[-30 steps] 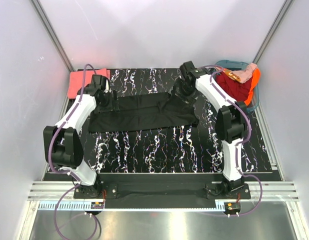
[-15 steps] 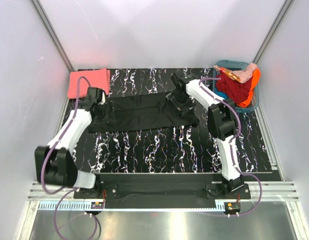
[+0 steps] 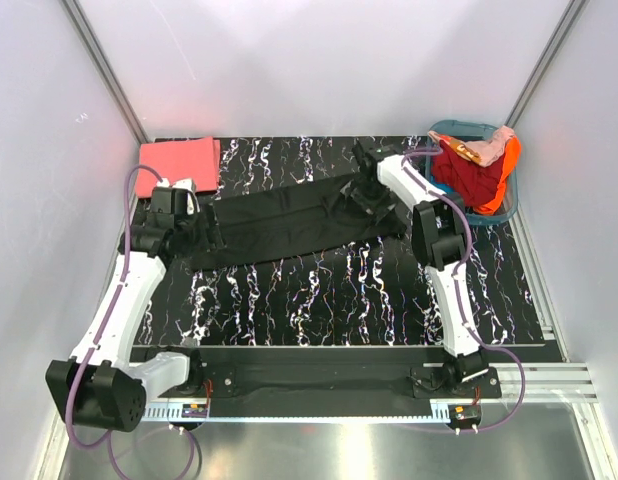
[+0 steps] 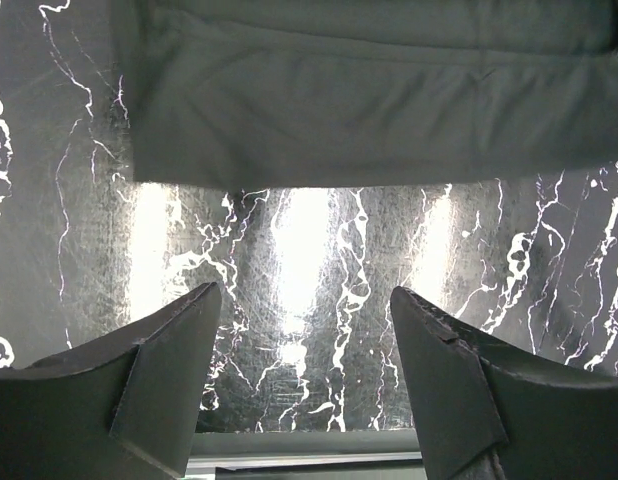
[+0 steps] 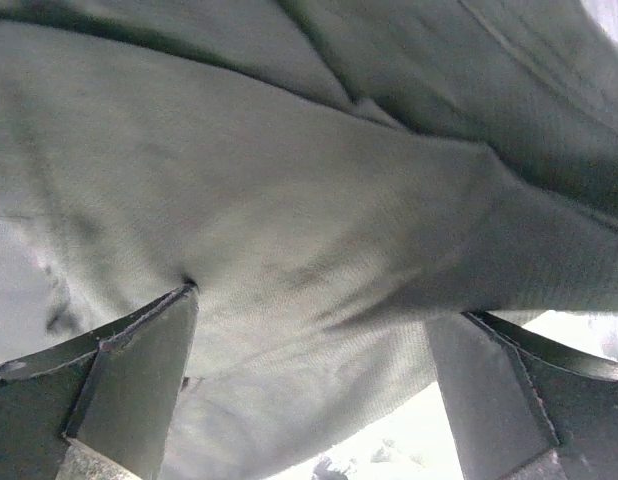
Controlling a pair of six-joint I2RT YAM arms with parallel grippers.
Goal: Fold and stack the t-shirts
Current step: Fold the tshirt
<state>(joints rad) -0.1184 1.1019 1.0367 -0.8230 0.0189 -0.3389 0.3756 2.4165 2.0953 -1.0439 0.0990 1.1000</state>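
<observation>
The black t-shirt lies as a long folded strip, slanting from near left to far right across the marbled table. My left gripper hangs at its left end. In the left wrist view that gripper is open over bare table, with the shirt's edge just ahead. My right gripper is down on the strip's right end. There its jaws stand wide open and black cloth fills the gap between them. The coral-pink t-shirt lies folded flat at the far left corner.
A teal basket stands at the back right corner, holding red and orange garments. White walls close in on three sides. A metal rail with the arm bases runs along the near edge.
My left arm swung out leftward and nearer, off the shirt's back-left part to its left end. The right gripper came down onto the right end. The strip now slants.
</observation>
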